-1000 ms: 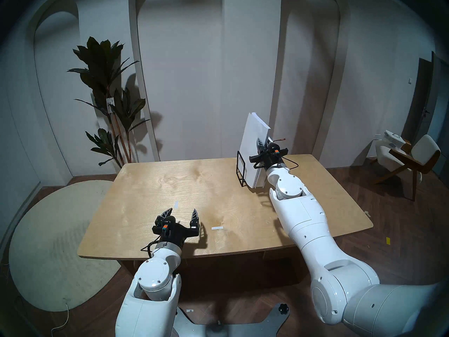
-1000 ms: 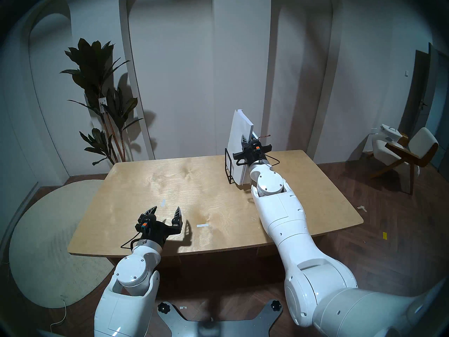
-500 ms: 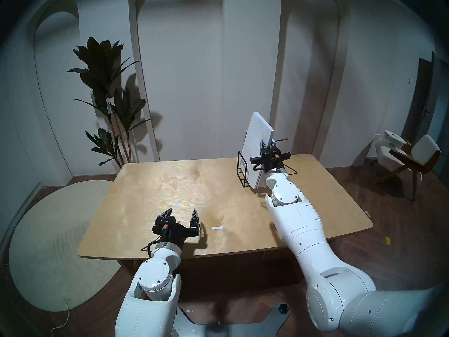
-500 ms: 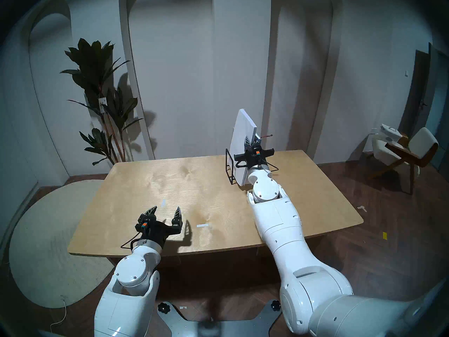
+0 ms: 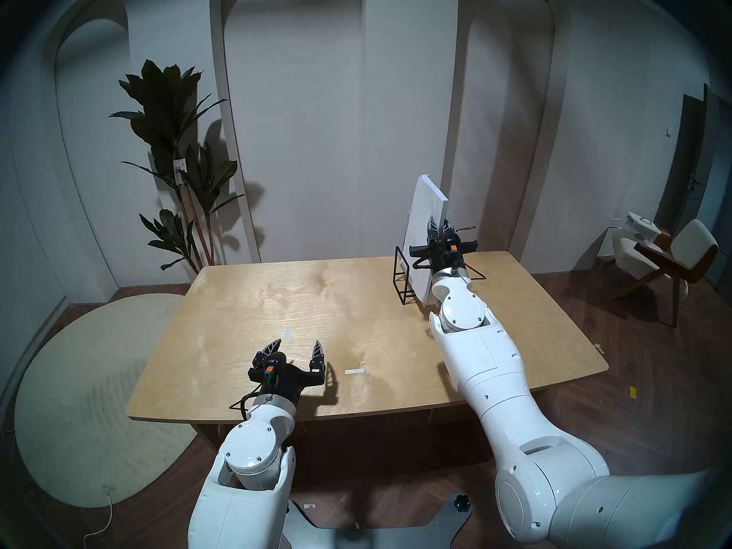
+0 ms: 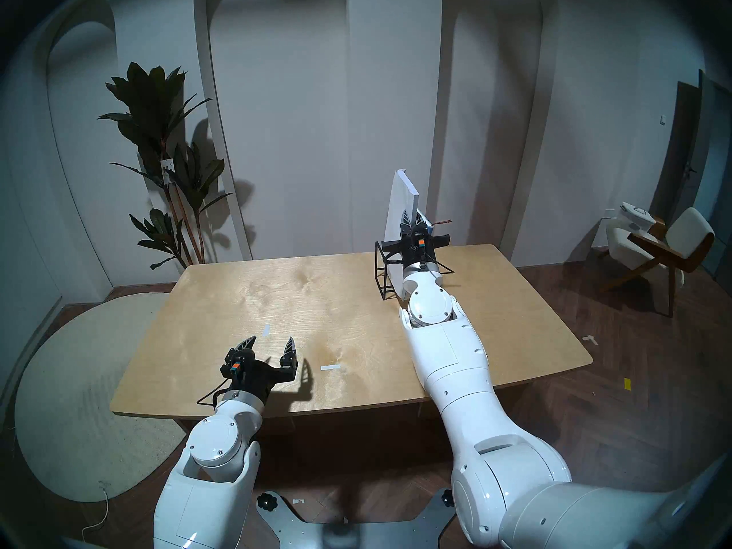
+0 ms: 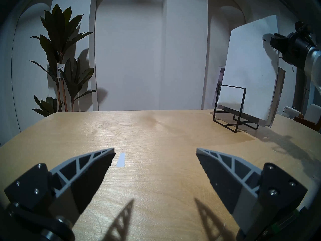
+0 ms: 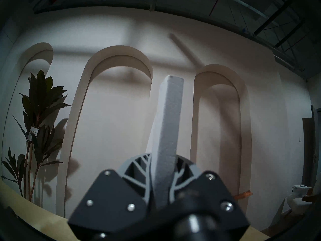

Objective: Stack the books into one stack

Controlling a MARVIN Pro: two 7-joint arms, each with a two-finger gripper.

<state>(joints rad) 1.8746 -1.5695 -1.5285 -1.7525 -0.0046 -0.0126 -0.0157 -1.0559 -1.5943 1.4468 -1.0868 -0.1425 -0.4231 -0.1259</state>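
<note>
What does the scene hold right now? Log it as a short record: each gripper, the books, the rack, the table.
right gripper: shut on the white book, fingers either side of its near edge
white book: upright, tilted, lower part behind the rack's front frame
left gripper: open, holds nothing, above the table's near side
second book: upright behind the white one, mostly hidden
black wire rack: stands on the table's far right
table: wooden, two pale tape strips near the left gripper
stack: not yet begun

Dim, bluish light; hard shadows on table [image 5: 277, 298] and wall; fisheye vignette; right wrist view soft.
</note>
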